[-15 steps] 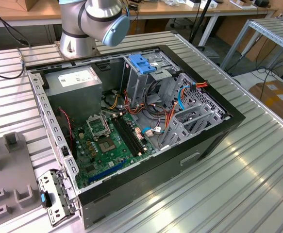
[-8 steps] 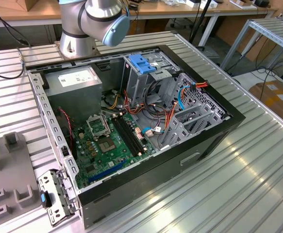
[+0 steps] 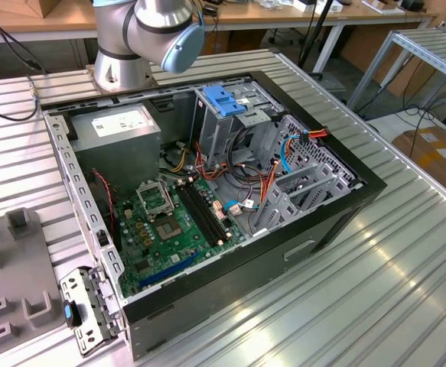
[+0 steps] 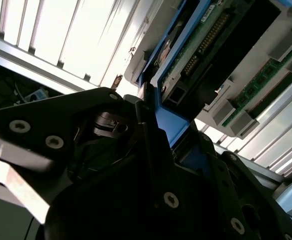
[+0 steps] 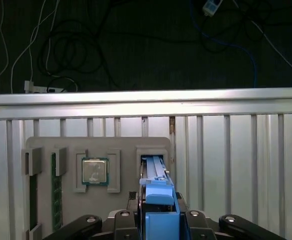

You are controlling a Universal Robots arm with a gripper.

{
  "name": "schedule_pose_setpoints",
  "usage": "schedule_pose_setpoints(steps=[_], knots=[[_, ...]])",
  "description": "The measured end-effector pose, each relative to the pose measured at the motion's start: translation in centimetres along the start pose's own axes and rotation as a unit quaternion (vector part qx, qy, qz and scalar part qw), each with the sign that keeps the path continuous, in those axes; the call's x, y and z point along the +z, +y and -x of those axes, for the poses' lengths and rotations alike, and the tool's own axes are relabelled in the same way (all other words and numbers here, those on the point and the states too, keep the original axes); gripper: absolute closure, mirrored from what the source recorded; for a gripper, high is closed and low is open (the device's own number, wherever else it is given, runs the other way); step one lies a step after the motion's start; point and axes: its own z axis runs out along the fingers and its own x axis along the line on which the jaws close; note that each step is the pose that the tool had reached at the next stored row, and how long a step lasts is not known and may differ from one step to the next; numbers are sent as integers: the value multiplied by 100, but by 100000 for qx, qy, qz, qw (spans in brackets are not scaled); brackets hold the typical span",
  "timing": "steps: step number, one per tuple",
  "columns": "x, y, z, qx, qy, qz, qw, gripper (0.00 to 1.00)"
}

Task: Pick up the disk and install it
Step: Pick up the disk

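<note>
Pick-up of the disk (image 5: pixel 155 172) from its holder. In the first wrist view the disk stands on edge in the narrow slot of a grey tray (image 5: pixel 120 145). Its blue carrier (image 5: pixel 160 207) faces the gripper (image 5: pixel 159 222), whose black fingers (image 5: pixel 141 215) press against both sides of the carrier, so the hand appears clamped on the disk. The second wrist view shows the disk's green circuit board and connector side (image 4: pixel 211 55) just beyond the gripper body.

Judged from these views, the step is done well if the clamp sits centred on the carrier and the disk stays parallel to the slot walls. Any tilt could jam it against the walls.

Contents of the tray: a processor chip (image 5: pixel 95 171) lying flat in a square recess beside the disk's slot, and memory sticks (image 5: pixel 57 192) on edge in thin slots further along.

Contents of the open computer case (image 3: pixel 330 222), which lies on a slatted metal table (image 3: pixel 376 306): a green motherboard (image 3: pixel 169 229), a power-supply box (image 3: pixel 119 130), a metal drive cage (image 3: pixel 234 141) with a blue latch (image 3: pixel 224 99), and loose cables.
</note>
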Motion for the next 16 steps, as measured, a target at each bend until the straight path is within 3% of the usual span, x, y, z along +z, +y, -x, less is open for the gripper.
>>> schedule_pose_setpoints(steps=[4, 8, 16], knots=[[-110, 0, -3, -2, -6, 7, 100000, 63], [-111, 0, -3, -1, -13, -2, 100000, 63], [-225, 0, -7, 0, -15, 6, 100000, 63]])
